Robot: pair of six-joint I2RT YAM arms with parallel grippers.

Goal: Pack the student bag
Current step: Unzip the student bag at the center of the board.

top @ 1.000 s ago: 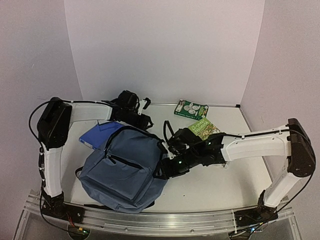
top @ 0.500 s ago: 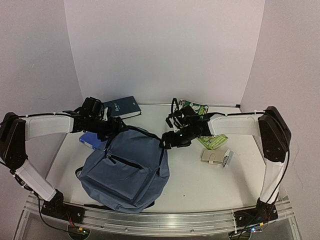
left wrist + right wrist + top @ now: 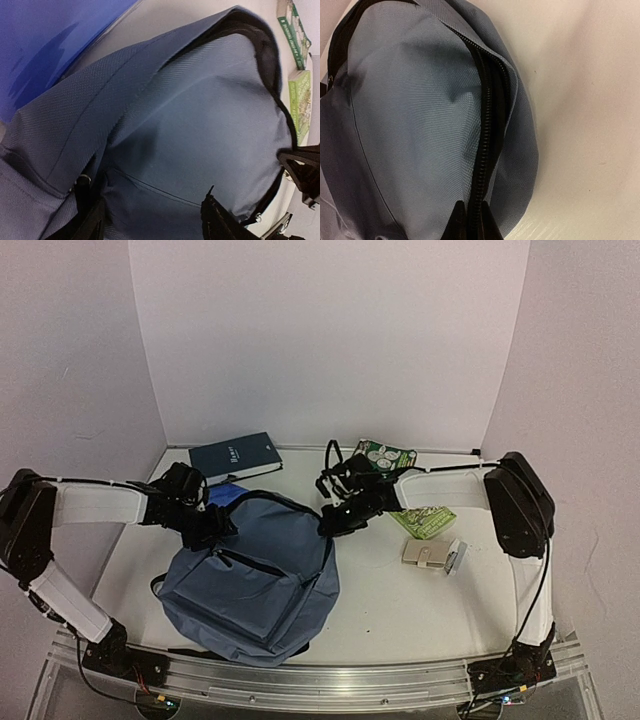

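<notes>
The student bag (image 3: 250, 580) is a large slate-blue backpack lying flat left of the table's middle. My left gripper (image 3: 205, 525) is at its upper left corner. In the left wrist view its fingers (image 3: 220, 222) stand apart over the bag's fabric (image 3: 200, 115), which lies flat between them, not bunched. My right gripper (image 3: 335, 520) is at the bag's upper right edge. In the right wrist view that gripper (image 3: 471, 212) is pinched shut on the black zipper (image 3: 485, 125) that runs along the bag's (image 3: 410, 115) edge.
A dark navy book (image 3: 235, 455) lies at the back left. A bright-blue book (image 3: 222, 495) pokes out behind the bag. Two green packets (image 3: 382, 455) (image 3: 428, 520) and a beige wallet-like item (image 3: 430, 555) lie to the right. Walls enclose the table's back and sides.
The left gripper has come forward onto the bag's upper left corner, uncovering the navy book. The right gripper has slid left to the bag's edge and shut on the zipper.
</notes>
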